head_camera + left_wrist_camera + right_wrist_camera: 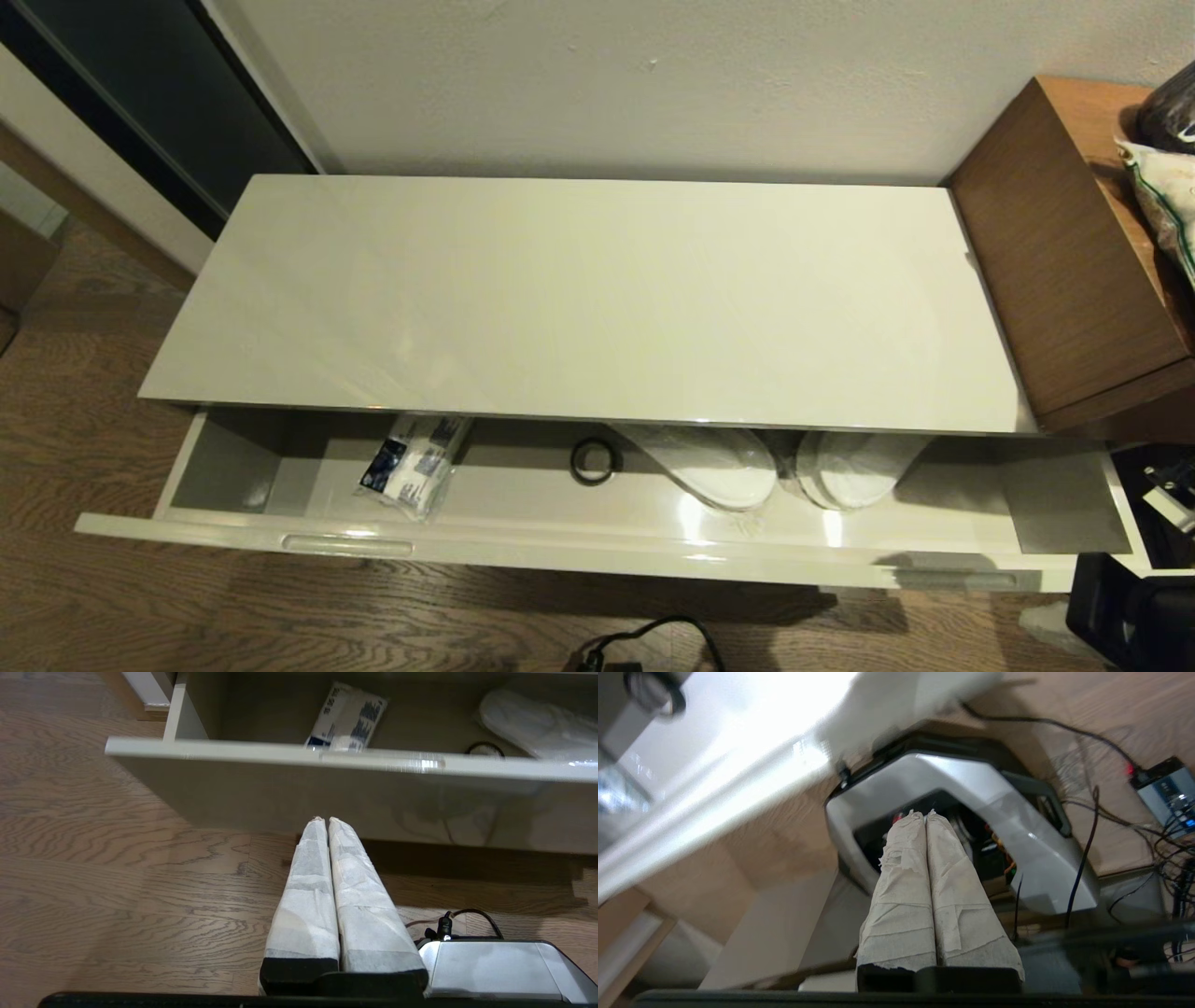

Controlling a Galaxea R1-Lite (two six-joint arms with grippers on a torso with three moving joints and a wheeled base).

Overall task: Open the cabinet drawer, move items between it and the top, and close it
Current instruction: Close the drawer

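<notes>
Drawer [597,546] open, top [579,299] bare; we're at drawer closing. Both tools closed, empty: left tool [325,820] below drawer front, right tool [924,813] probably over base. Next: push drawer shut.

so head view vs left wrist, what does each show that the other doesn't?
Head only: the bare top, the brown desk at its right end, and both slipper bags in the open drawer.

Left wrist only: the left gripper, shut and empty, low over the wood floor in front of the drawer's face.

Both: the open drawer, the printed packet, the black ring, at least one slipper bag.
</notes>
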